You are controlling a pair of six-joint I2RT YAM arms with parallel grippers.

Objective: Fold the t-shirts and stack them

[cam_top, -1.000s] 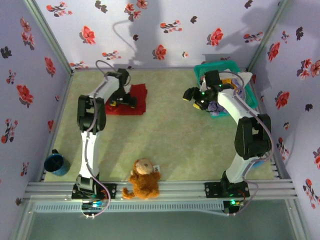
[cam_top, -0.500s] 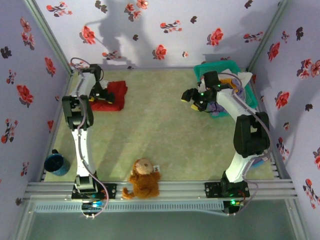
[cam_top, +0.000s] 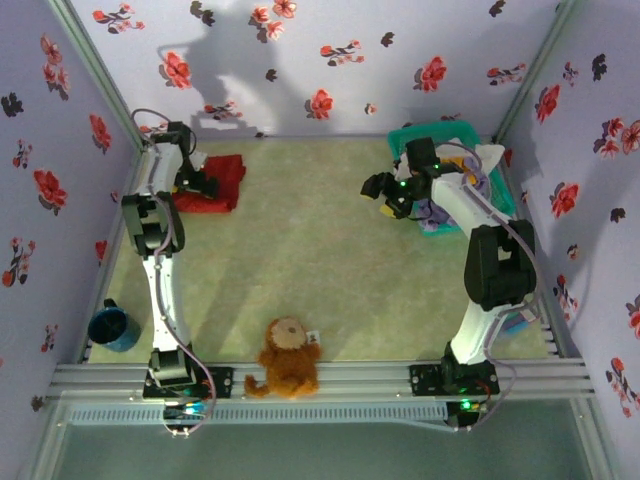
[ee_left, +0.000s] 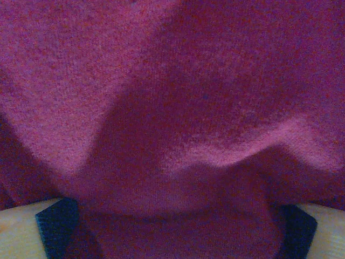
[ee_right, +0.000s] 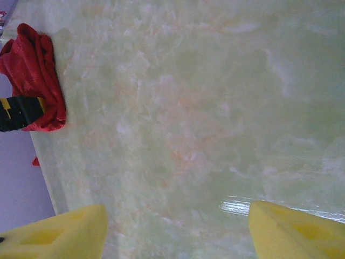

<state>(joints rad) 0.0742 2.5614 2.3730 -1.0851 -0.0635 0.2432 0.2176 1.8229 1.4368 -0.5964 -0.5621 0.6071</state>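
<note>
the deep-red t-shirt (cam_top: 222,180) lies folded into a small, roughly rectangular packet at the far left corner of the surface (cam_top: 320,270), close to the flowered wall, fairly flat. from above, the left gripper (cam_top: 196,183) sits on the packet's left edge, and the cloth spreads out to its right. the left wrist view gives the close texture: a fine, fuzzy knit in dark magenta-red, rising in soft ridges with a deep shadowed fold down the middle, draped over the dark fingers (ee_left: 56,226), which show at the two bottom corners. the cloth hides their tips, so it cannot be told whether they pinch it. the right wrist view gives the shirt from across the surface, as a folded red packet at the left edge with a black, yellow-marked part pressed into its side. in that view the right gripper (ee_right: 178,221) shows its yellow fingers (ee_right: 59,232) spread wide apart over bare, pale green surface, with nothing between them. from above, the right gripper hangs just left of the teal basket (cam_top: 447,134) in the far right corner, where lavender cloth (cam_top: 436,214) and white cloth (cam_top: 491,156) are piled. a brown teddy (cam_top: 287,358) sits at the near edge between the arm bases, and a blue mug (cam_top: 112,327) stands at the near left.
</note>
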